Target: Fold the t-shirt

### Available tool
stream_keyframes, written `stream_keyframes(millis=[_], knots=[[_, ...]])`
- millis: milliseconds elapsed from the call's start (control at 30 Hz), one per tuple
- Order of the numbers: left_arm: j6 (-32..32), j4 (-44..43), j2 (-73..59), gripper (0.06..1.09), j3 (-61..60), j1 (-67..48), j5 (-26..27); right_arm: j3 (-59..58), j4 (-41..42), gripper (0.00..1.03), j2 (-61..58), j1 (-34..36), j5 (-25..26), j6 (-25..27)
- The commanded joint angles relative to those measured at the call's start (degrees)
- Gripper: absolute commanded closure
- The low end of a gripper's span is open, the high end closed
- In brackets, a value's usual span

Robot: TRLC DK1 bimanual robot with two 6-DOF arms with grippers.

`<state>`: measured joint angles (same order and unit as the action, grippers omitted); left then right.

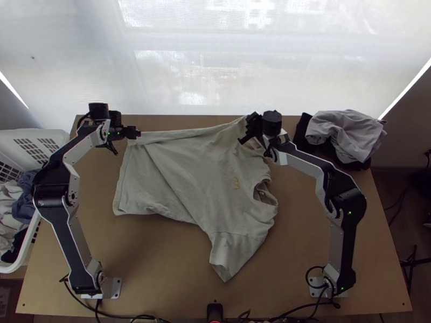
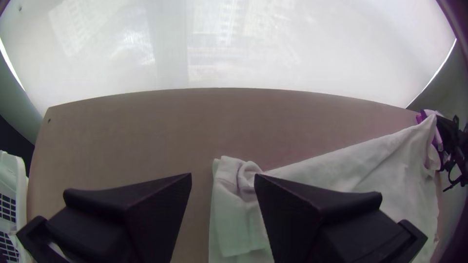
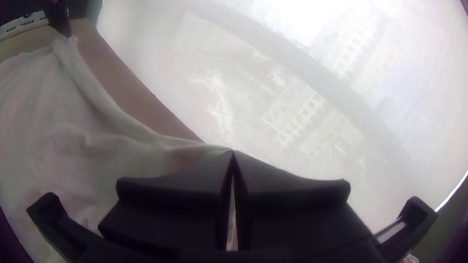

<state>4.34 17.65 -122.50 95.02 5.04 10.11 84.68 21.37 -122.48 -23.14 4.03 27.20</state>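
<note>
The pale grey-beige t-shirt (image 1: 188,167) lies spread across the middle of the table, its far side folded over in a long slanting flap, one sleeve pointing toward the near edge. My left gripper (image 1: 136,133) is at its far left corner; in the left wrist view the left gripper (image 2: 223,178) stands open, the shirt's corner (image 2: 236,214) beside and partly behind one finger. At the shirt's far right part is my right gripper (image 1: 249,130). Seen in the right wrist view, the right gripper (image 3: 234,153) is shut on the shirt's edge, with cloth (image 3: 122,156) stretching from its tips.
Dark and light grey clothes (image 1: 345,134) are heaped at the table's far right corner. A white laundry basket (image 1: 32,141) holding clothes stands off the left edge. Bare tabletop (image 1: 156,258) lies between the shirt and the near edge, where cables run.
</note>
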Motion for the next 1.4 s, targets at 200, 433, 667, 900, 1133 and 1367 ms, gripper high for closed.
stream_keyframes(millis=[200,433,667,900,1133,1367], knots=[[0.58,23.04,0.15,0.44,10.18,-0.56,3.34,-0.22,-0.01,1.0,0.13,-1.03,0.19,-1.19],[0.58,24.19,-1.52,0.5,11.68,-0.91,2.9,-0.31,-0.01,1.0,0.92,-0.95,0.19,-1.19],[1.81,24.1,-1.78,0.5,11.59,-1.26,1.05,-0.31,-0.01,1.0,1.1,-0.86,0.27,-1.19],[2.34,22.69,-1.16,0.44,11.5,-1.08,-1.94,-0.31,-0.01,1.0,1.19,-0.86,0.27,-1.45],[2.25,22.6,-0.99,0.41,11.06,-1.52,-3.08,-0.13,-0.01,1.0,1.19,-0.86,0.27,-1.45],[2.17,23.48,-1.6,0.49,10.62,-2.31,-2.99,0.04,-0.1,1.0,1.27,-0.77,0.27,-1.36]])
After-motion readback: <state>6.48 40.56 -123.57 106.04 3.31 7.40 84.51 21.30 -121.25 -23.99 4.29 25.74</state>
